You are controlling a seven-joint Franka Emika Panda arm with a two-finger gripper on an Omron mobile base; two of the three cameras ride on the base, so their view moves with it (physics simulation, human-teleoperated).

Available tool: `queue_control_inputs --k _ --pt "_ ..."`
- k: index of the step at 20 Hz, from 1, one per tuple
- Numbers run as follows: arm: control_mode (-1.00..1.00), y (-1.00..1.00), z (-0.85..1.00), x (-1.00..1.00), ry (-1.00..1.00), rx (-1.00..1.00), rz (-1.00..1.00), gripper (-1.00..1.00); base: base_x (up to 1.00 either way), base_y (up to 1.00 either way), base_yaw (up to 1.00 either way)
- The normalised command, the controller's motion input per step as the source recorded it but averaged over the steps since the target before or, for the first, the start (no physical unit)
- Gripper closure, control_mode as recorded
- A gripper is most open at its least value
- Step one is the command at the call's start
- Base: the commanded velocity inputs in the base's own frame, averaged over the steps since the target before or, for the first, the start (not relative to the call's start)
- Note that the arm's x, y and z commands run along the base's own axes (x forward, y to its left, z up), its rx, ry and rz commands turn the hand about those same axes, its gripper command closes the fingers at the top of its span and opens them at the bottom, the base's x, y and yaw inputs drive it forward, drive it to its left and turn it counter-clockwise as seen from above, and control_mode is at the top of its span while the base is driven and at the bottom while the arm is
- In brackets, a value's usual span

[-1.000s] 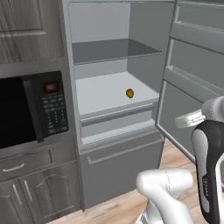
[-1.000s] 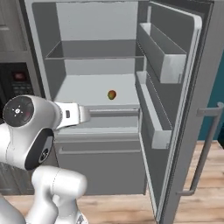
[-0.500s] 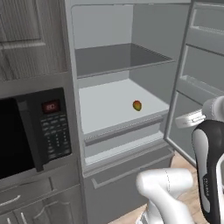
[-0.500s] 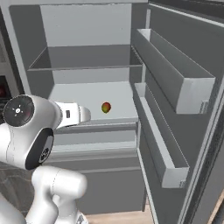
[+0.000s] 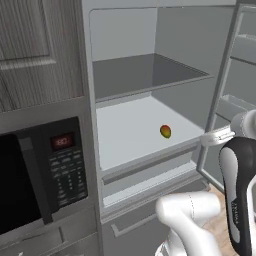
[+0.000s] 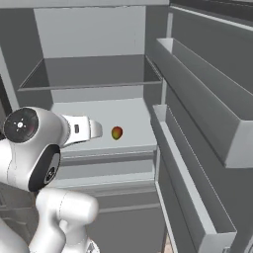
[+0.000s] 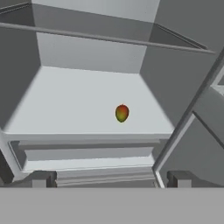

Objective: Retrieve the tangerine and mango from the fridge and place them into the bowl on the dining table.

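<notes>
The fridge [image 5: 150, 100] stands open, its door [image 6: 207, 128] swung wide with its bins bare. A lone mango [image 5: 165, 131], red blending to yellow-green, sits on the pale lower shelf [image 5: 130, 130], toward the shelf's front edge and right of its middle, under a darker shelf [image 5: 145, 75]. In the hand view the mango [image 7: 122, 113] lies a little right of centre, well clear of the shelf's side walls. The robot's hand [image 7: 109, 178] faces the fridge from outside, still well short of the shelf's front edge, its two dark fingertips [image 7: 41, 178] set wide apart, fully spread and holding nothing; the mango is apart from them, further in. A black microwave [image 5: 40, 180] sits in the cabinetry beside the fridge's left wall.
</notes>
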Motion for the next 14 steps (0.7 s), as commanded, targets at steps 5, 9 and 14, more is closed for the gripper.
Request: queue_control_inputs --k 5,9,14 --pt "1.00 0.00 0.00 0.00 0.00 0.00 0.00 -1.00 0.34 -0.02 -0.01" --pt "1.00 0.00 0.00 0.00 0.00 0.00 0.00 -1.00 0.33 -0.07 0.05" --pt "1.00 0.00 0.00 0.00 0.00 0.00 0.00 -1.00 0.07 -0.05 0.07"
